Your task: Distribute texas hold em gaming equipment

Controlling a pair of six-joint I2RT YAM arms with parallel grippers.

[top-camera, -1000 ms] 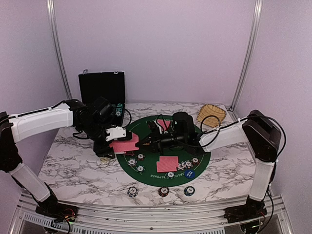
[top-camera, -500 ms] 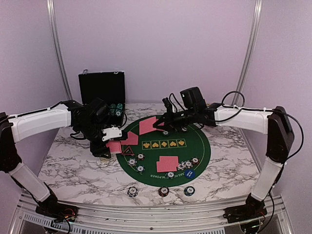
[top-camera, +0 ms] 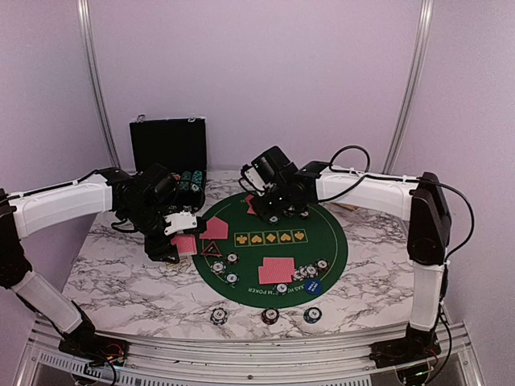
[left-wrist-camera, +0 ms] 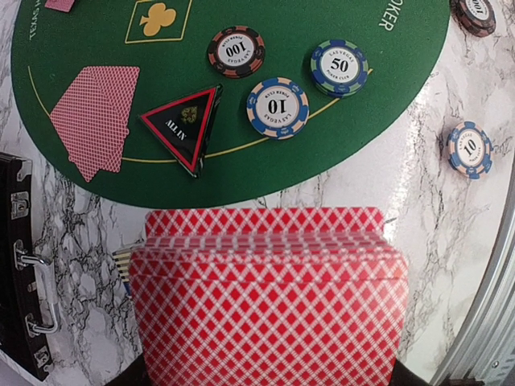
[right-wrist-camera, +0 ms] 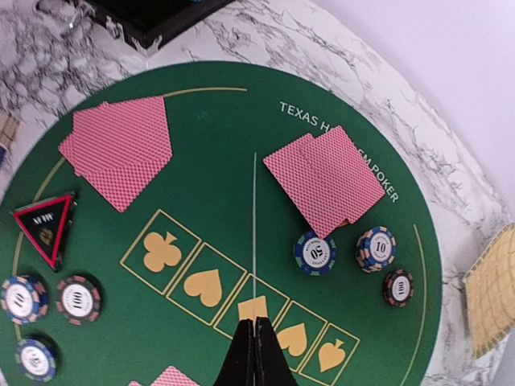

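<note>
The right pincer [right-wrist-camera: 255, 328] was clamped on one red-backed playing card [right-wrist-camera: 254, 233], held edge-on above the round green felt mat [right-wrist-camera: 209, 137]. Dropped from there, it might have tumbled onto the striped-edge poker chips [right-wrist-camera: 315, 252]. The left pincer [top-camera: 179, 235] gripped the fanned red-backed deck [left-wrist-camera: 269, 305] over the marble counter [left-wrist-camera: 418, 185], where loose cards could have slid out.

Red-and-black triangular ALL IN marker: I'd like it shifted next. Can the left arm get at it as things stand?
Probably not to pick it up: the left end effector is shut on a deck of red-backed playing cards. The red-and-black triangular marker itself lies uncovered on the green felt mat close by.
</note>
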